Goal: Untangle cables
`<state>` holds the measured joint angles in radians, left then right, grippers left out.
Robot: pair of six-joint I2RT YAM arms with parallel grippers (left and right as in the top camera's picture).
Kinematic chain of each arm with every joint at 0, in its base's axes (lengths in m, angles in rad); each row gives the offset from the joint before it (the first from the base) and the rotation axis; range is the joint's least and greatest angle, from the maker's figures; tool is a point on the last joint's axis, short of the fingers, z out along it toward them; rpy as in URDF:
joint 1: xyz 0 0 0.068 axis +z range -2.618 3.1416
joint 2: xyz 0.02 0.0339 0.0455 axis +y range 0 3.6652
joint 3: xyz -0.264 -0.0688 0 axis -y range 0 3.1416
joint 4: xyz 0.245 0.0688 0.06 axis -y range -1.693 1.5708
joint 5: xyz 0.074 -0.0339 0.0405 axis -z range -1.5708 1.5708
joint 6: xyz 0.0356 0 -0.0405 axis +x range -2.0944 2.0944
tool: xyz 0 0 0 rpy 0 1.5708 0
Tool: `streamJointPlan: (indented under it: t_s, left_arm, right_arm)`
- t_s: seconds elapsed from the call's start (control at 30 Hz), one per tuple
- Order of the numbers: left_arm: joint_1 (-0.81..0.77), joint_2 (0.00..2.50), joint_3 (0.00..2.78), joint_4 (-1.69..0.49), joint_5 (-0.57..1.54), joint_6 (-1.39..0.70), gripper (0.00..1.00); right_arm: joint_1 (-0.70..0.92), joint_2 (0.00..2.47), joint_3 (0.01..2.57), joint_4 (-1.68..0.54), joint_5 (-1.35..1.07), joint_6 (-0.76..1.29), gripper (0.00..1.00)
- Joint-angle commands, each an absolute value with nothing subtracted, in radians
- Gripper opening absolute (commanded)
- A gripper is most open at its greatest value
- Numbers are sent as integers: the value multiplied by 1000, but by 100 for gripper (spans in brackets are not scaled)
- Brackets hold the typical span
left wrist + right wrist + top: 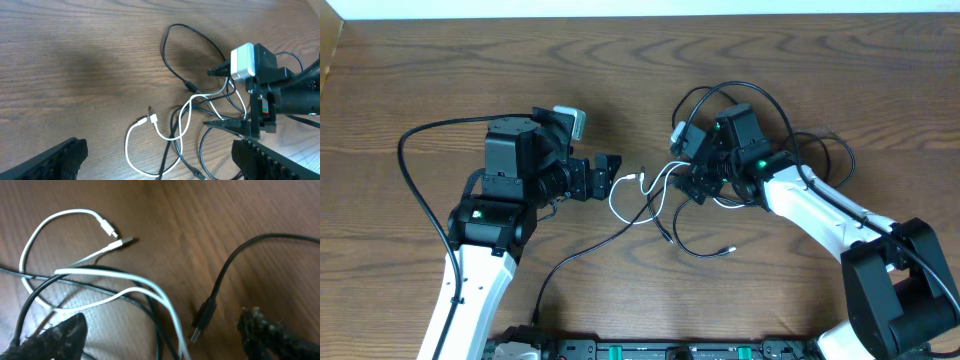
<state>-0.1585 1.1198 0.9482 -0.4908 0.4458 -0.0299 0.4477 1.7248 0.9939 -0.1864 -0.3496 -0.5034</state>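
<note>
On the brown wood-grain counter, the thin white cable and the thin black cables lie crossed in loose loops at the middle, between the two arms. The left gripper is released, its fingers spread wide, just left of the white loop. The right gripper is also released, its fingers spread on either side of the crossed strands.

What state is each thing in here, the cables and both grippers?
white cable: lying loose, crossed with the black cables, both plug ends free.
black cables: looped, tangled with the white cable, plug ends free.
left gripper: open, holding nothing.
right gripper: open, the tangle lying between its fingers, not clamped.
</note>
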Motion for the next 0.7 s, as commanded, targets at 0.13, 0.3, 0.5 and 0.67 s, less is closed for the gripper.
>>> streamJointPlan:
  t_s: [0.13, 0.3, 0.5, 0.67]
  left_arm:
    - [-188, 1124, 951, -492, 463, -40, 98]
    - [-188, 1124, 951, -492, 463, -40, 98]
    - [-188, 1124, 951, -492, 464, -40, 98]
    - [-188, 1124, 951, -492, 463, -40, 98]
  right_arm:
    - [452, 1846, 1002, -138, -345, -486, 89]
    - [451, 1853, 1002, -130, -345, -481, 87]
    - [451, 1852, 1002, -113, -346, -408, 66]
    - [451, 1851, 1002, -107, -346, -330, 49]
